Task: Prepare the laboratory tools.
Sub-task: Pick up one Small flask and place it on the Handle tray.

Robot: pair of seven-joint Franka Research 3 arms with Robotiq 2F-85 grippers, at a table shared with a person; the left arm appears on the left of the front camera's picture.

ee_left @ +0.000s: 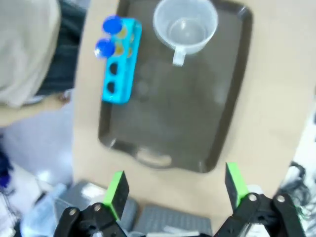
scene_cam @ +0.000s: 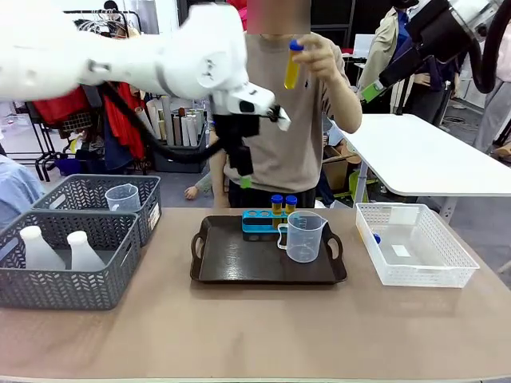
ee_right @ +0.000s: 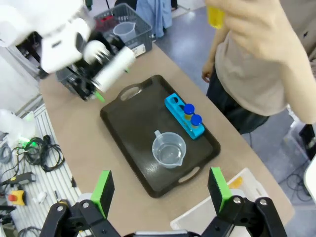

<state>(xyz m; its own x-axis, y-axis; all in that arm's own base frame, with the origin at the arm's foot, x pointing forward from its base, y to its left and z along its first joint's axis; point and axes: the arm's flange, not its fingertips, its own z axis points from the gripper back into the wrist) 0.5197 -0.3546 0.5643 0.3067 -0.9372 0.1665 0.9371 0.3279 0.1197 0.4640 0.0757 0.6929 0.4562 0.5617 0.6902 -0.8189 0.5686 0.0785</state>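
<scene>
The laboratory tools (scene_cam: 291,209) were spread over the table in the front view: 2 amber tubes (scene_cam: 283,204) with blue caps stood in the blue rack (scene_cam: 255,223) on the dark tray (scene_cam: 239,267), the clear beaker (scene_cam: 303,237) stood on the tray just in front of them, 2 white flasks (scene_cam: 57,249) sat in the near grey basket (scene_cam: 64,289), and the person's hand (scene_cam: 323,57) held 1 more tube (scene_cam: 293,68) upright, high above the tray. Your left gripper (scene_cam: 242,177) hung above the tray's far edge, below and left of that tube, and your right gripper (scene_cam: 370,91) was up beside the person's arm. In the left wrist view your left gripper (ee_left: 177,190) had its jaws wide apart with nothing between them. It looked down on the tray (ee_left: 163,113), where the rack (ee_left: 121,61) showed 2 free holes at the end nearer you. In the right wrist view your right gripper (ee_right: 160,190) was likewise spread and empty, well above the beaker (ee_right: 169,150), with the held tube (ee_right: 215,15) at the top edge. I judged the step to be taking that tube and seating it, so you needed to close on the amber body below the cap, clear of the person's fingers. You also needed to keep it upright and lower it straight into a free hole, away from the 2 standing tubes.
</scene>
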